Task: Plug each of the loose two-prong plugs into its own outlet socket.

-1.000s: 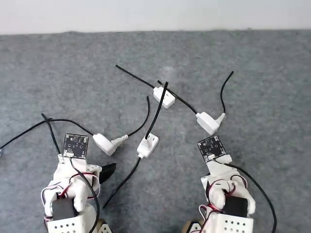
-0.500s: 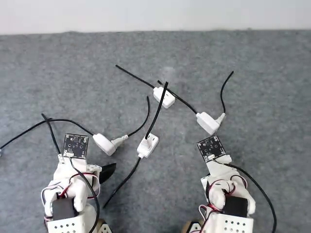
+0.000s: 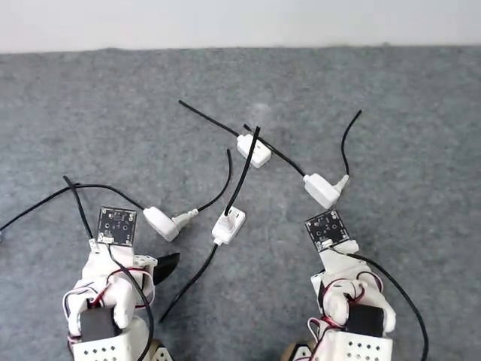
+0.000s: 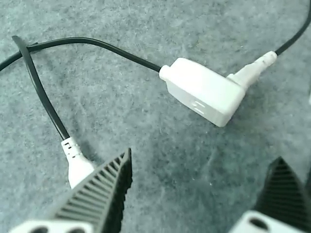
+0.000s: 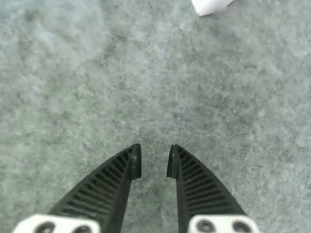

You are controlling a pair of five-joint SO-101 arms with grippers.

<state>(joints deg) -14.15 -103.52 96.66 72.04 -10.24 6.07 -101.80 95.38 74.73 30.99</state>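
The white plug, seemingly light and rigid, lies on the surface before the widely released left jaws, best pinched across its sides; the right jaws stand barely parted, empty.

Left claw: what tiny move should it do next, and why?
Probably creep forward and down onto the white connector. The left claw is open and empty, and that connector lies on the carpet right ahead of it.
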